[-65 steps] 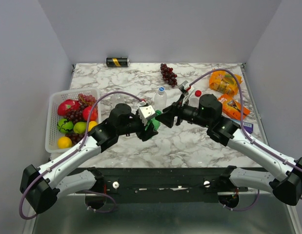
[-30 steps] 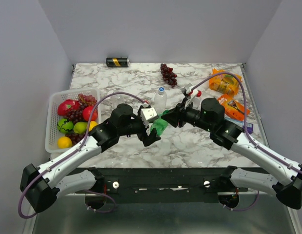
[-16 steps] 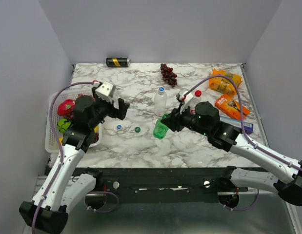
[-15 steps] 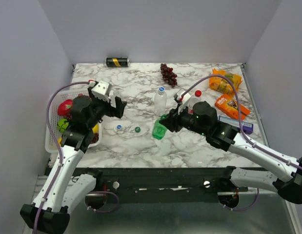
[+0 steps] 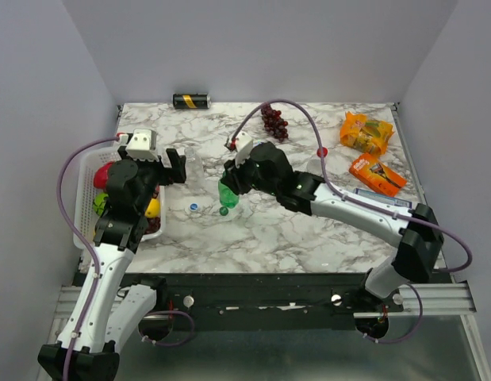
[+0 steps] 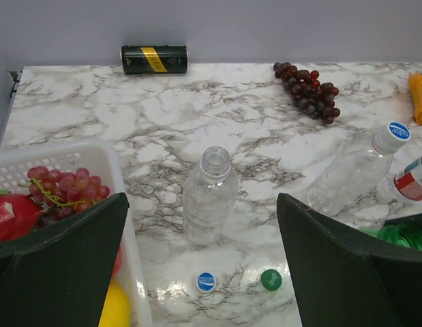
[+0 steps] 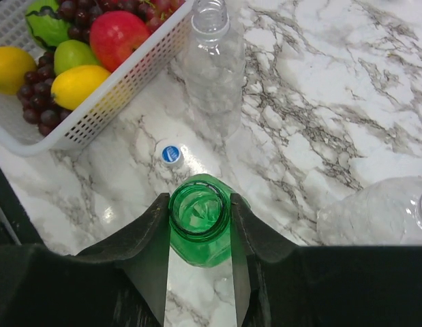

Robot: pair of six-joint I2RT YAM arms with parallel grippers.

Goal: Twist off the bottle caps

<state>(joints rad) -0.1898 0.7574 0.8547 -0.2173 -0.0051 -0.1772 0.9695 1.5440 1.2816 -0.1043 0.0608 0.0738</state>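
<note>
We see our right gripper pinching the uncapped translucent green plastic bottle. The left gripper is spread wide, facing the open clear plastic bottle, with a small round blue cap near it.

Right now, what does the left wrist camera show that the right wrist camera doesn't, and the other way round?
Only the left wrist view shows the can at the far edge, the loose grapes on the table, the green cap and the red-labelled bottle. Only the right wrist view shows the green bottle from above, its mouth open, with the right gripper closed around it. Both show the uncapped clear bottle, the blue cap lying near it, and the white basket of fruit.
</note>
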